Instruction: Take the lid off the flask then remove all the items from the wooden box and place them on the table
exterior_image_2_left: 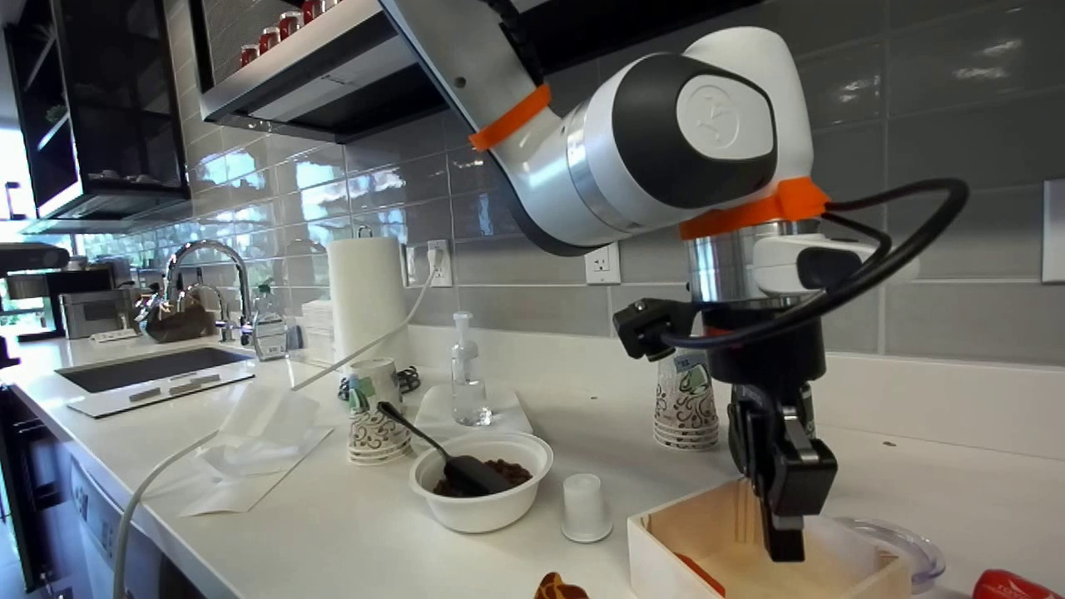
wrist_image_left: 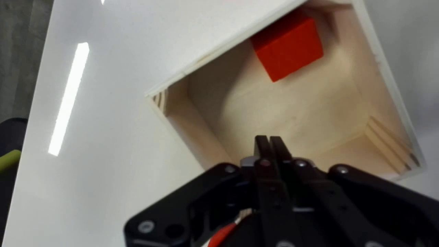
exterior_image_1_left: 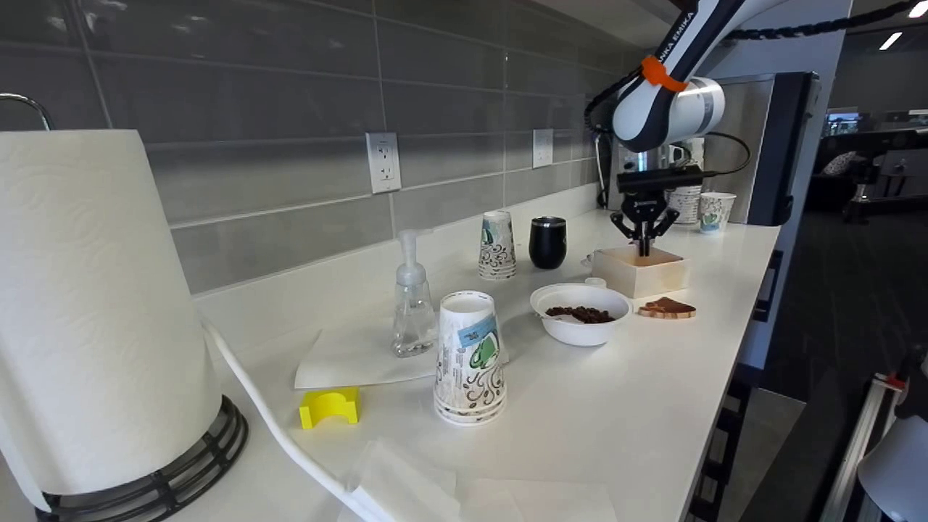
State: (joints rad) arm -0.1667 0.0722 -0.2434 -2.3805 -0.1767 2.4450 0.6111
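Note:
The black flask (exterior_image_1_left: 547,243) stands upright near the wall, its metal rim showing. A clear round lid (exterior_image_2_left: 907,545) lies on the table (exterior_image_1_left: 580,420) against the wooden box (exterior_image_1_left: 661,281). Inside that box, the wrist view shows a red block (wrist_image_left: 289,49) in a far corner. My gripper (wrist_image_left: 268,138) points down into the box, fingers almost together and nothing between them, well apart from the block. Beside the box lies a flat reddish-brown piece (exterior_image_1_left: 667,308). A red item (exterior_image_2_left: 1011,585) sits beyond the clear lid, cut off by the frame.
A white bowl (exterior_image_1_left: 580,333) with dark bits and a black spoon (exterior_image_2_left: 474,474) stands close to the box. A small white cup (exterior_image_2_left: 585,503) is between them. Paper cup stacks (exterior_image_1_left: 471,370) and a soap dispenser (exterior_image_1_left: 413,312) stand farther along the counter.

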